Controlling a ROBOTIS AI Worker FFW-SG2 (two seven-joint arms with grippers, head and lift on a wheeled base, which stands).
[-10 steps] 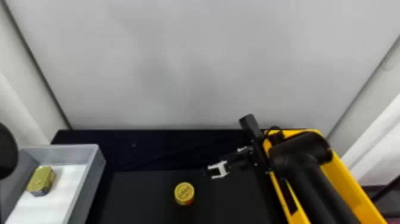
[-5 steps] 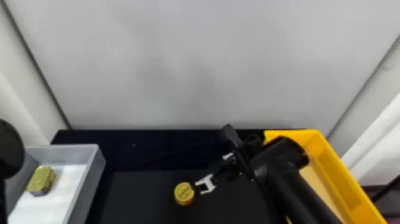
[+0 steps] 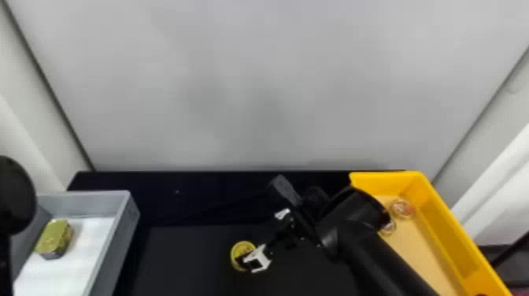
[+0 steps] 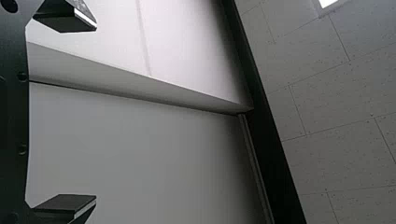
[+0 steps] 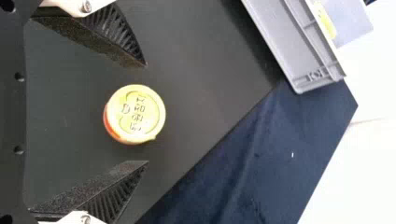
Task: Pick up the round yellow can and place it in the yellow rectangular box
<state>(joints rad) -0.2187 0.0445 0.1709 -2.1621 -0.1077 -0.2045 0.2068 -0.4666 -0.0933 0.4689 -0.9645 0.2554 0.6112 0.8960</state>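
Right hand (image 3: 254, 242) has neared the can (image 5: 127, 122), its lettering (image 5: 138, 113) seemingly embossed.

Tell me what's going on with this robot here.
The robot's right tool is at the round yellow can, its two fingers open on either side, with a gap to each. The can sits on the black table and isn't gripped yet; the yellow box it should go into is over on the right. A gold tin lies in the grey tray on the left. The left tool is open too, holding nothing.
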